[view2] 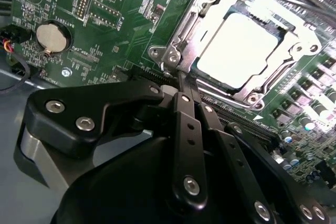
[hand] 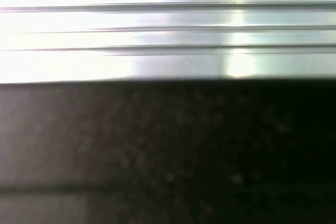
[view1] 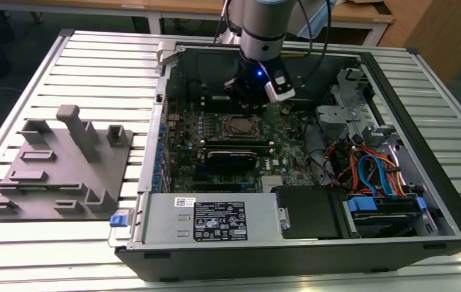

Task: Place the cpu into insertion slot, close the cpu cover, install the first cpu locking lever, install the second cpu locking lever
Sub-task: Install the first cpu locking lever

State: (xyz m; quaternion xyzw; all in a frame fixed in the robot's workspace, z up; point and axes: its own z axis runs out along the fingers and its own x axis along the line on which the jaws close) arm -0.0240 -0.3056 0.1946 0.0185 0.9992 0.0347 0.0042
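I see the arm reaching down into the open computer case (view1: 425,201), which lies on its side on the slatted metal table (view1: 92,55). The gripper (view2: 181,80) hangs over the green motherboard (view1: 291,143), just beside the insertion slot (view1: 237,126) on the side toward the case's back wall.

In the second wrist view the black fingers (view2: 189,129) lie pressed together, with no gap between them and nothing held. Their tips sit right at the corner of the socket, close to the screws of its metal frame; I cannot tell whether they touch it.

The cpu (view2: 242,50) lies flat in the insertion slot, its pale metal top glaring under the light. The cpu cover (view2: 197,35) is folded down around it, its silver frame ringing the chip on all sides.

A round coin battery (view2: 52,36) sits on the motherboard well apart from the socket. Near the case's front edge I see the grey power supply box (view1: 210,220). Beside the case, on the exterior view's left, a grey fixture plate (view1: 60,167) with upright posts rests on the table.
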